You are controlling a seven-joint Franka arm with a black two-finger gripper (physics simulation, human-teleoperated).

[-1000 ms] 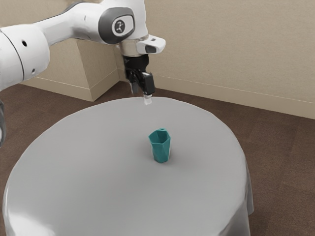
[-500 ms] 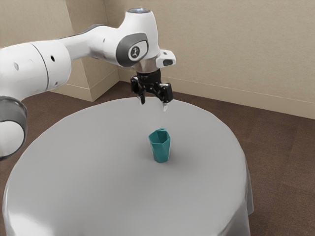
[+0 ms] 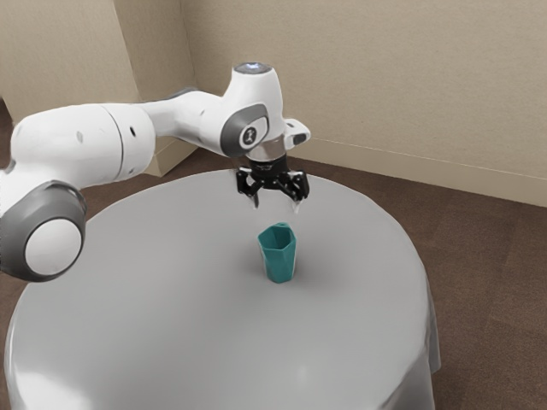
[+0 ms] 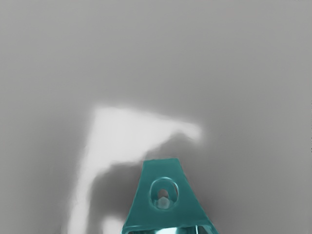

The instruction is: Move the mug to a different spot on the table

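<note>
Hangs with the gripper [image 3: 275, 198] released, both fingers spread wide. Grasps nothing and touches nothing. Shows the teal mug [image 3: 278, 254] upright on the grey table [image 3: 171, 299], straight below the gripper and apart from its fingertips. In the wrist view, shows the mug [image 4: 165, 200] close under the gripper, handle with round hole toward the camera.

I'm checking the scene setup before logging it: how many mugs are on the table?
1. The teal mug stands upright near the middle of the round grey table, under the open gripper, which hovers above it.
</note>
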